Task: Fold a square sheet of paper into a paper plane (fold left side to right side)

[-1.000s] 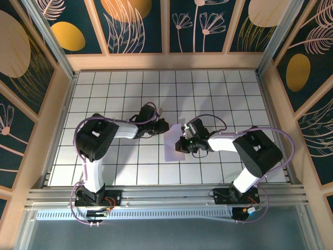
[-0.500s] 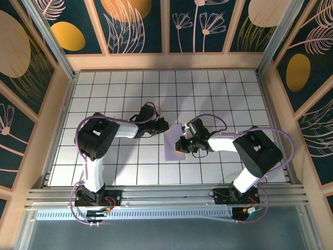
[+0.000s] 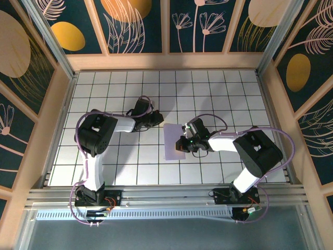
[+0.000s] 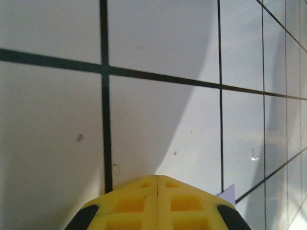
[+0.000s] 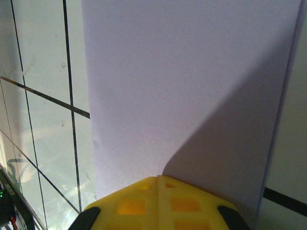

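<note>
1. One arm has withdrawn: the left gripper [image 3: 156,119], closed and empty, sits left of the square sheet of paper [image 3: 172,140].
2. The right gripper [image 3: 181,145], closed, rests on its right edge, centre of the counter [image 3: 223,94].
3. The half-fold seems finished.

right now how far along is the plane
Done: the lavender-purple paper sheet lies as a narrow rectangle, so the side-to-side fold looks made. In hand: the shut right tool sits at its right edge; the left tool is shut beside it. Still to do: pointed plane folds.
</note>
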